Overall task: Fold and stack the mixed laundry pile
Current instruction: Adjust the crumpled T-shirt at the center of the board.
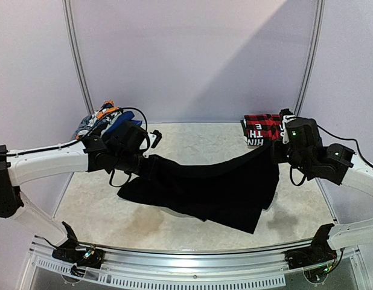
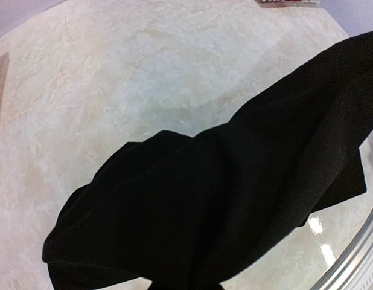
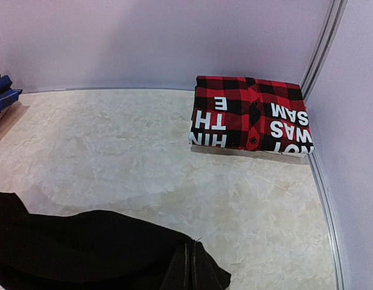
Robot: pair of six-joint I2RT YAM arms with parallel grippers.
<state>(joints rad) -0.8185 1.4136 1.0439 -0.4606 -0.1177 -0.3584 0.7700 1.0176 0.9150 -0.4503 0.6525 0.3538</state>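
1. The table (image 1: 192,136) has a pale cream, marbled top with a slight sheen. Plain lilac walls (image 1: 192,54) close it in, and thin metal poles (image 1: 78,60) rise at 11 and 1 o'clock.
2. The black garment (image 1: 216,187) spans the centre from 9 to 3 o'clock. It is strung between the arms, sagging in the middle, and its lower folds rest on the tabletop.
3. The left gripper (image 1: 149,162) is clamped on the garment's 9 o'clock end. The right gripper (image 1: 272,151) is pinched on its 3 o'clock end. Cloth hides the fingers of the left one.
4. The mixed laundry pile (image 1: 102,118) lies at 10 o'clock, partly behind the left arm, a crumple of blue, orange and grey-white patterned pieces.
5. A folded red plaid shirt (image 1: 262,127) lies flat at 2 o'clock by the wall. It is a neat rectangle with bold white letters and a buttoned plaid placket.
6. The black fabric is matte, soft and thick, and it fills much of the left wrist view.
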